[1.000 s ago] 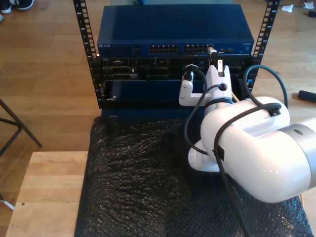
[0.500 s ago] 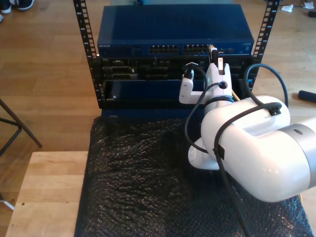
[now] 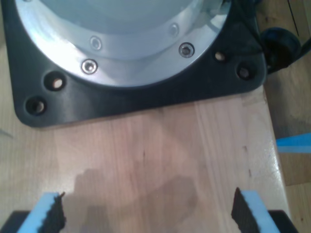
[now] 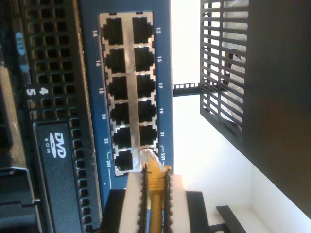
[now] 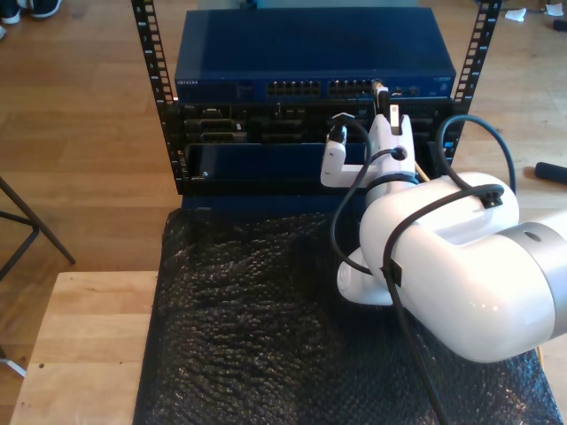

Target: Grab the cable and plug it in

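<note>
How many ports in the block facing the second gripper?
12 on the network switch: six even, 14 to 24, beside six odd, 13 to 23. The cable plug in my second gripper covers 23. More may be hidden.

We see the network switch (image 5: 314, 55) sitting atop the rack (image 5: 310, 133), behind the bubble-wrap sheet (image 5: 266, 328) on the desk (image 5: 84, 350). The cable (image 4: 154, 194) reaches the switch's port block (image 4: 130, 92) near the exterior view's right.

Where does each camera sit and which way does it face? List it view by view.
Exterior view: above the table, facing the rack switch; a white arm shows.
First wrist view: on my first gripper, facing wood and an arm base.
Second wrist view: on my second gripper, facing the ports; it holds the cable.
Shared: switch, exterior and second wrist.
</note>
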